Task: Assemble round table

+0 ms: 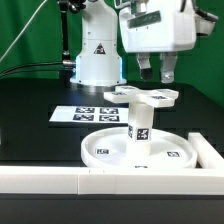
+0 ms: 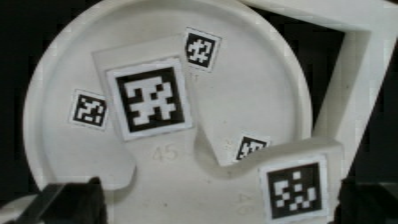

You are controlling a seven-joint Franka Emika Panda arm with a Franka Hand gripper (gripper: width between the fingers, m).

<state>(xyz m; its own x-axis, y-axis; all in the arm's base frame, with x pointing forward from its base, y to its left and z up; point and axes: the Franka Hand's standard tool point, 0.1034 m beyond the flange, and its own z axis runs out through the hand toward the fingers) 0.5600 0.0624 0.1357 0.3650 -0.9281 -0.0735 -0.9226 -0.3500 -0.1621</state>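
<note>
The large rimmed round disc lies flat near the front wall. The short cylindrical leg stands upright on it, with a marker on its side. The flat cross-shaped piece sits on top of the leg. My gripper hangs above the cross-shaped piece, open and holding nothing. In the wrist view the disc fills the picture, with a marked arm of the cross-shaped piece at its middle. The cross-shaped piece shows between my dark fingertips, and my gripper is wide apart there.
The marker board lies on the black table at the exterior view's left of the cross-shaped piece. The long white border wall runs along the front and turns a corner at the right. The robot base stands behind.
</note>
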